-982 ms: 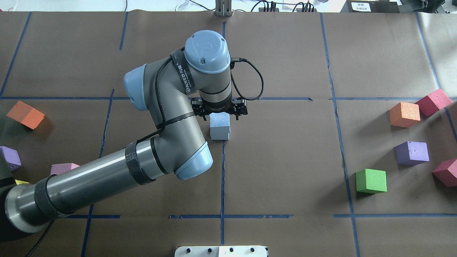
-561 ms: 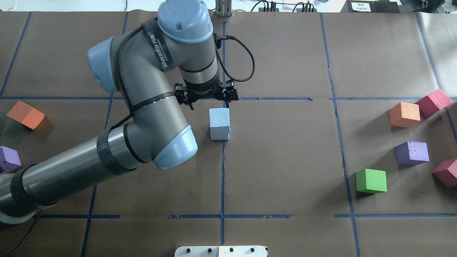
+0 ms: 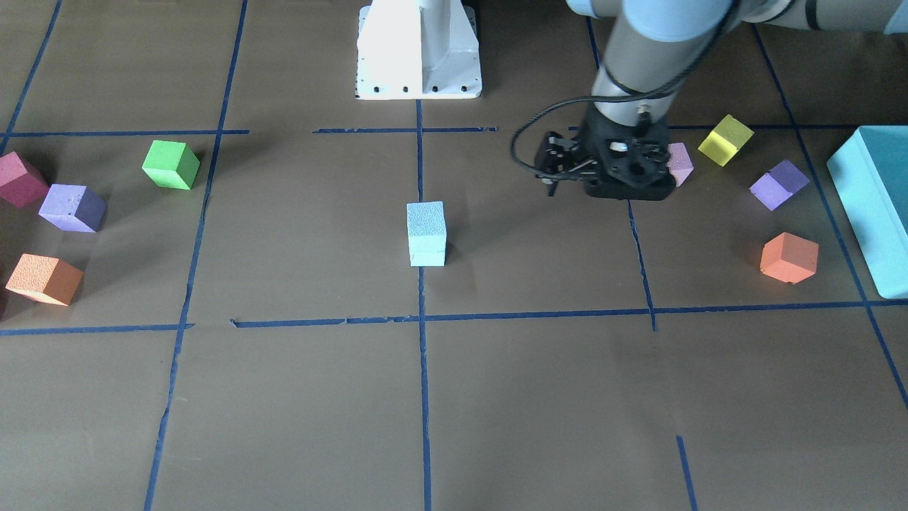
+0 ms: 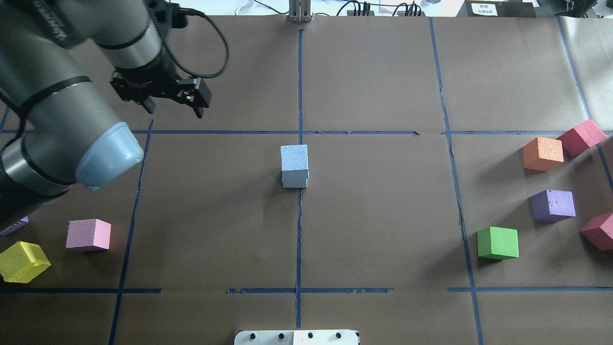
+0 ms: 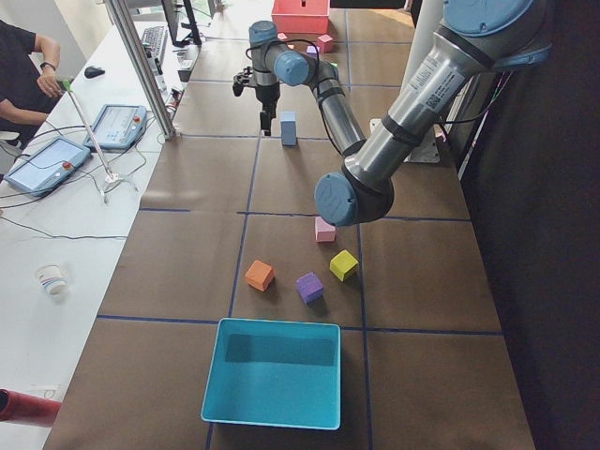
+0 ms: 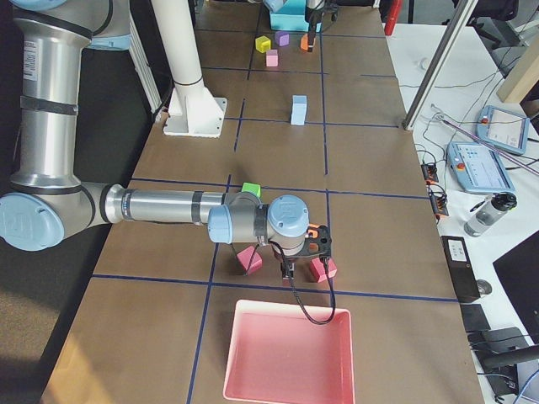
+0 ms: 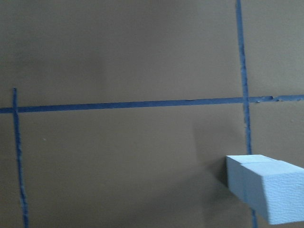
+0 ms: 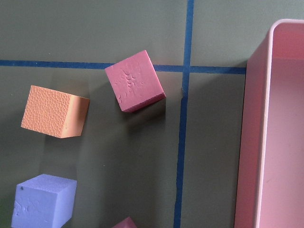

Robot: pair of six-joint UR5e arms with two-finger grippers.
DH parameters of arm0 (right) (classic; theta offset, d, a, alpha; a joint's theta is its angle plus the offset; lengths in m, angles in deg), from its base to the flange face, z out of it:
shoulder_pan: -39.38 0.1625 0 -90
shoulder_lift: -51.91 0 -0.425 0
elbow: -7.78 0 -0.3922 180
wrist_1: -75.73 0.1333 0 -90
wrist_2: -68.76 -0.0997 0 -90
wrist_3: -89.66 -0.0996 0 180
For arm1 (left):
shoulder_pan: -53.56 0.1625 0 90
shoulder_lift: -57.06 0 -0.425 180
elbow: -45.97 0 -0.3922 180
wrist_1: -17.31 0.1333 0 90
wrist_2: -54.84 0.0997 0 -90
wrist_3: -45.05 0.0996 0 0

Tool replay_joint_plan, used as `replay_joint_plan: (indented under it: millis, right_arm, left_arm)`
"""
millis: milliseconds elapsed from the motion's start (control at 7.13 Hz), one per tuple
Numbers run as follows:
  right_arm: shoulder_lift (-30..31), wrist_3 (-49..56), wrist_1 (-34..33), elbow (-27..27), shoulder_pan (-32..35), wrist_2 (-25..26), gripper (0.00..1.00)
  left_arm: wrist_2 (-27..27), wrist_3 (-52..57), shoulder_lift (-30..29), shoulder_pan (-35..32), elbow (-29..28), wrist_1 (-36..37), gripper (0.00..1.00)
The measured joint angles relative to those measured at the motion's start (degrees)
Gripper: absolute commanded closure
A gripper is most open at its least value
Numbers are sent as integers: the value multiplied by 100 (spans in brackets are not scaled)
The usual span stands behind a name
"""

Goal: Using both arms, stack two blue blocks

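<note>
Two pale sky-blue foam cubes (image 4: 294, 168) stand one on the other at the middle of the table, on a blue tape line, the upper cube sitting almost square on the lower. The left gripper (image 4: 175, 111) hangs off to the robot's left and further out over the table, well apart from the stack, fingers spread and holding nothing. The right gripper (image 6: 305, 257) hovers near the table's right end, over a crimson foam cube (image 8: 135, 80) beside a pale pink plastic tray (image 8: 266, 118); its jaws are wide open and holding nothing.

On the right side lie a green foam cube (image 4: 498, 243), a purple foam cube (image 4: 553, 205), an orange foam cube (image 4: 542, 153) and a second crimson cube (image 4: 598, 231), all far from the stack. On the left lie a pink foam cube (image 4: 88, 235), a yellow foam cube (image 4: 21, 261), another purple cube (image 3: 779, 184) and another orange cube (image 3: 789, 257), near a large teal plastic box (image 3: 876, 206).

The table is covered with brown paper (image 4: 383, 215) marked into squares by blue tape. A white pedestal base (image 3: 418, 50) stands at the robot's edge. A white side bench (image 5: 56, 234) carries tablet-like control pendants (image 5: 47, 164), cables and a paper cup (image 5: 52, 278); a seated person (image 5: 23, 56) shows at its far end.
</note>
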Motion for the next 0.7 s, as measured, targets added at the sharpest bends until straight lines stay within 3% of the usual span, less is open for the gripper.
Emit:
replay_joint_plan:
  millis: [421,701]
  right_arm:
    - [-38,-1,-2,-11,29,0,0]
    - [-60,-1,-5,0,33,5,0]
  left_arm:
    - [-364,2853,1466,-1603,73,-45,0]
    - [-579,4099,2281,-2568,-191,-169,0]
